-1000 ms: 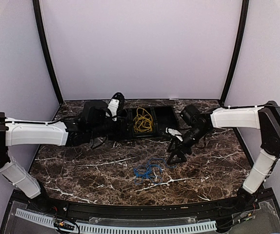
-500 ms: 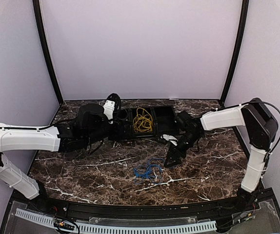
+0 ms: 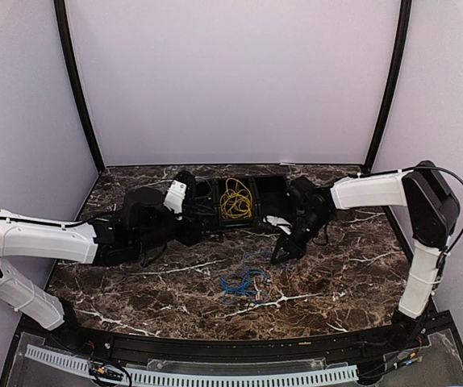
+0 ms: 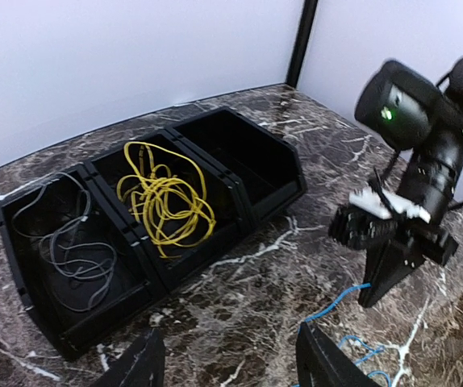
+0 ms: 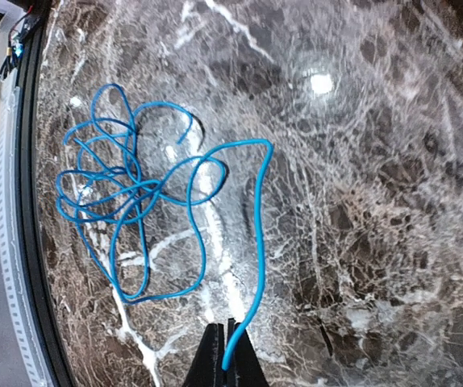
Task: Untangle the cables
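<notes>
A loose tangle of blue cable (image 3: 242, 282) (image 5: 123, 205) lies on the marble table in front of the tray. One free strand runs up into my right gripper (image 5: 227, 343) (image 3: 282, 253), which is shut on the strand's end just above the table. The left wrist view shows that same gripper (image 4: 377, 290) with the blue strand (image 4: 334, 301) hanging from it. A yellow cable (image 3: 235, 199) (image 4: 163, 197) is coiled in the tray's middle compartment. My left gripper (image 4: 228, 347) is open and holds nothing, well above the table in front of the tray.
The black three-compartment tray (image 3: 273, 192) (image 4: 284, 173) stands at the back centre. A thin grey cable (image 4: 66, 250) lies in its left compartment and nothing shows in the right one. Purple walls and black corner posts (image 3: 78, 89) enclose the table.
My right gripper went from open to shut on the blue strand and shifted slightly toward the tray. The left arm drew back from the tray toward the near side.
</notes>
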`<state>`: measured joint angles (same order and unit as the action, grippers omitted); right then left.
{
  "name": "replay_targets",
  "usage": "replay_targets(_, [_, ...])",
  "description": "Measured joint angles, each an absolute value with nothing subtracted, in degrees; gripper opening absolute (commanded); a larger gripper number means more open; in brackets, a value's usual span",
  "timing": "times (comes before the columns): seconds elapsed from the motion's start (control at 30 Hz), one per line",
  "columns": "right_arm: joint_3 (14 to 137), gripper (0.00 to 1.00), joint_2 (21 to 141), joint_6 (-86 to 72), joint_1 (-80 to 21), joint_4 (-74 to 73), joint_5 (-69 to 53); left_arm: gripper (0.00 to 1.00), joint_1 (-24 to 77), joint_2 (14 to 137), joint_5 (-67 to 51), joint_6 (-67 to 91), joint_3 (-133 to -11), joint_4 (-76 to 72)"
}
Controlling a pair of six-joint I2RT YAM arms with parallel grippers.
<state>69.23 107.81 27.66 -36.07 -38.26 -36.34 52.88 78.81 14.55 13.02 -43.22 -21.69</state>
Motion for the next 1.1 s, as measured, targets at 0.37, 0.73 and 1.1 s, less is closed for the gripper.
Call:
replay_targets(0.37, [77.06,0.0,94.8,28.67,-36.1,-39.55,-36.51,0.59,54.35,87.07,-4.56,13.56,-42.98,-34.17])
replay_targets(0.73, [79.33,0.0,90.59,28.14,-36.12,-37.63,-38.44,0.56,56.42,96.53,-12.58,15.18,-46.24,-42.37])
replay_targets(1.1, [89.32,0.0,89.45,28.69,-36.16,-41.52,-47.88,0.19,56.49,110.98,-3.81,12.86,-52.84,-47.77])
